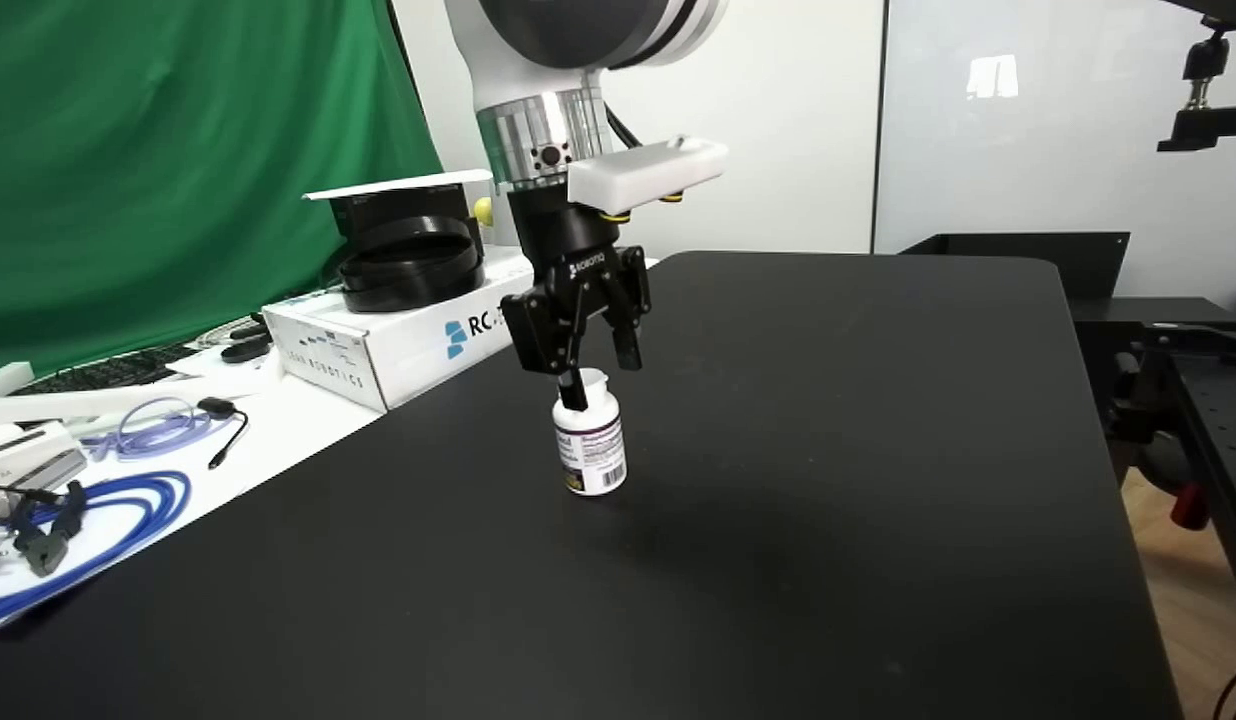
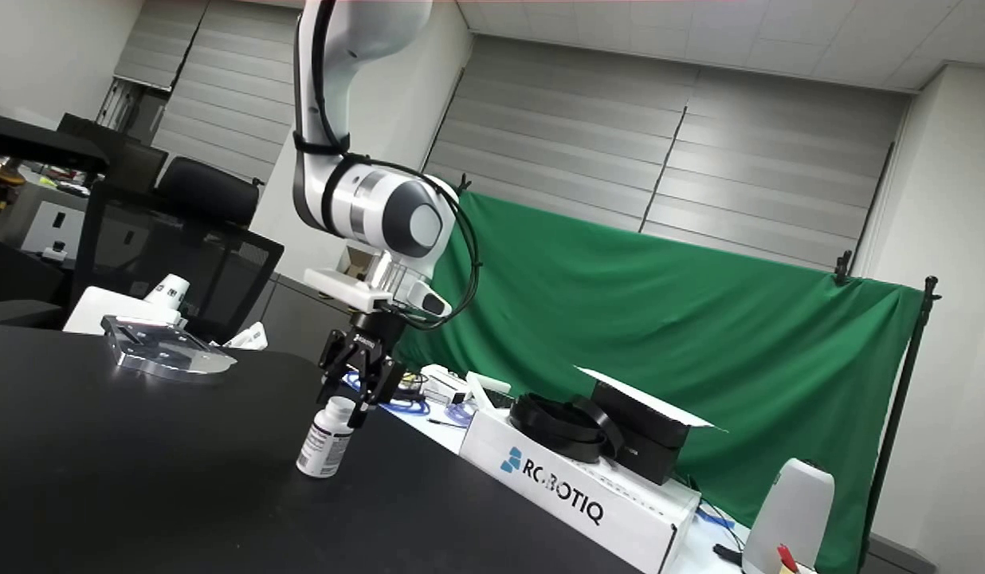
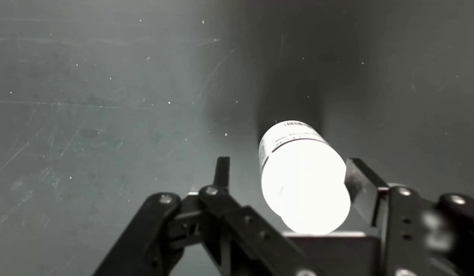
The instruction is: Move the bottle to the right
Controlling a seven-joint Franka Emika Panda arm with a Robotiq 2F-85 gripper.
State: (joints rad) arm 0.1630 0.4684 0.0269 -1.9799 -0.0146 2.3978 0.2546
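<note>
The white bottle with its white cap and printed label band stands upright on the black table. It also shows in an exterior view and in the wrist view, where its top is washed out white. My gripper is open above and around the bottle's top, with one finger on each side; it also shows in an exterior view. In the wrist view the gripper has a clear gap between its left finger and the bottle. Its right finger is very close to the bottle; I cannot tell if they touch.
The black table lies under the bottle. A white Robotiq box with black items on top stands beside the table edge. Blue cables lie on a white surface. A clear plate sits at the table's far edge.
</note>
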